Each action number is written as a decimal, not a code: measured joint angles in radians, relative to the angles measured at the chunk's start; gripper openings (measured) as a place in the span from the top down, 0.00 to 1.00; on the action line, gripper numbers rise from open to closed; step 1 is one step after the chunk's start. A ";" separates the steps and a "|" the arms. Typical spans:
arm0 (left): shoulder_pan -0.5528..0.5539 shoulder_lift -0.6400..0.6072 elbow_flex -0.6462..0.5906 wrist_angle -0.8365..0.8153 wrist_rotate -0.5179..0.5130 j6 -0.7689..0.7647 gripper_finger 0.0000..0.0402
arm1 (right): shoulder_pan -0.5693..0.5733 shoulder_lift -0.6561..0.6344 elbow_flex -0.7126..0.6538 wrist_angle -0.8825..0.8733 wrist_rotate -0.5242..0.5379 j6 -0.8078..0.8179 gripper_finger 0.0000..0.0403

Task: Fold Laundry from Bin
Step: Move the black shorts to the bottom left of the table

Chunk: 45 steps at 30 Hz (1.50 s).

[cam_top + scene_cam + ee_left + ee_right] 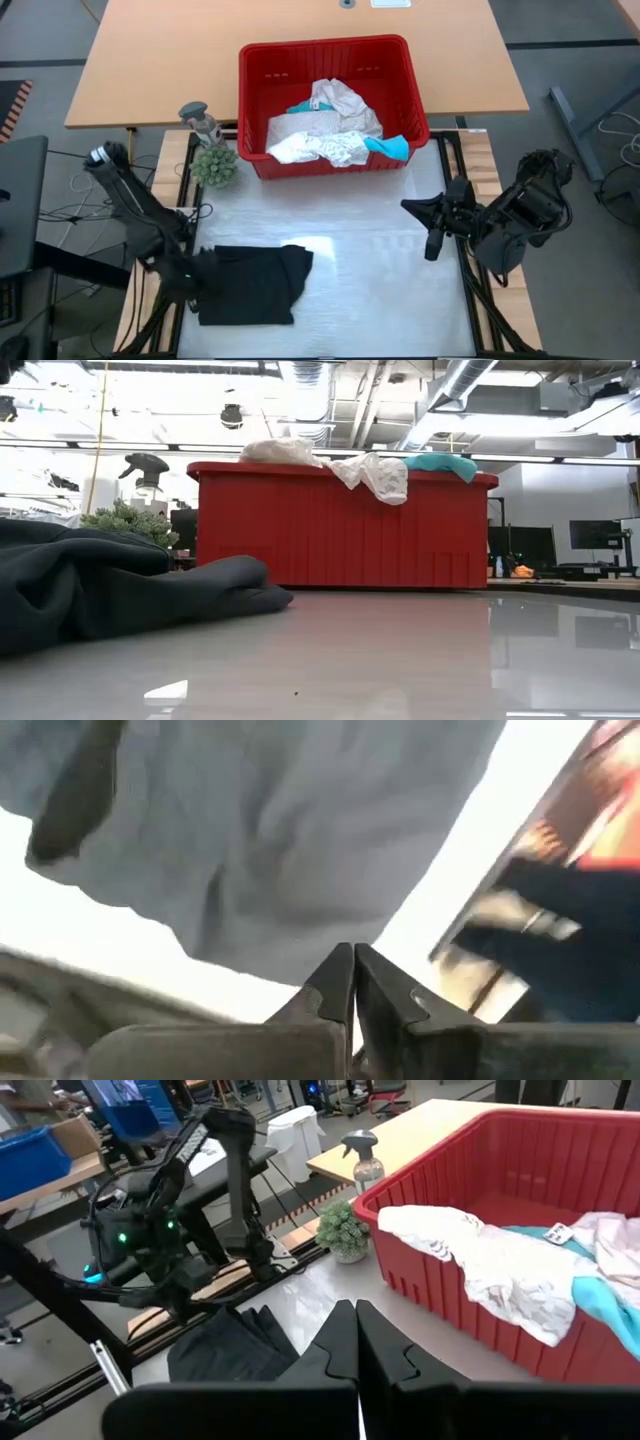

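Black garment (250,283) seen flat on bench (380,290), near-left corner. Left end effector (190,272) at its left edge, fingers pressed together; grip on cloth can't be confirmed. Right end effector (432,248) pressed together, empty, well apart to garment's right. White/teal laundry (325,135) piled in red bin (260,70) at far side.

Black garment (250,284) on table (380,280); bin (330,60) prob. half-full.

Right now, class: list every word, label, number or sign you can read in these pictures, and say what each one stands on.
None can be read.
A small tag lies on the laundry in the bin: its print is too small to read.
The spray bottle shows no readable label.
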 joint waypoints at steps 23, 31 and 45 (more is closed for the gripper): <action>0.295 0.454 -0.018 0.850 -0.318 0.846 1.00 | -0.086 0.000 0.000 0.019 0.000 -0.032 0.96; 0.246 0.654 -0.017 0.972 -0.274 0.590 1.00 | -0.087 0.000 0.000 0.074 -0.030 -0.042 0.96; -0.058 0.689 0.009 0.937 -0.385 0.013 1.00 | 0.036 0.000 0.000 0.073 -0.036 -0.151 0.96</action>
